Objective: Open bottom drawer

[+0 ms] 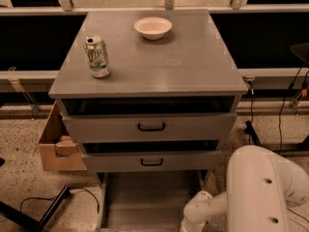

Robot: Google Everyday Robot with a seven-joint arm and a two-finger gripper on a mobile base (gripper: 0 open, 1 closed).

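1. Task item. The bottom drawer [145,197] stands pulled forward out of the cabinet. Its plain grey floor is exposed below the middle drawer [152,162]. Its front panel lies beyond the lower edge of the view. I judge the opening largely done.

2. Pincer. My pincer is out of view, past the lower edge, at the end of my forearm [205,209]. The forearm reaches down just beside the drawer's right wall, towards where the handle would be. I cannot tell whether the pincer is released or clenched.

3. Arm placement. My large white arm housing [265,192] sits to the right of the cabinet, which leaves the drawer's travel path free.

4. Surroundings.
- The top drawer [150,127] and the middle drawer are each slightly ajar.
- On the bench [193,66], a soda can [97,57] and a bowl [153,27] stand well apart.
- A cardboard box [55,146] sits against the cabinet's left side.
- A floor cable [77,192] lies near the drawer's left wall and is the only likely snag.
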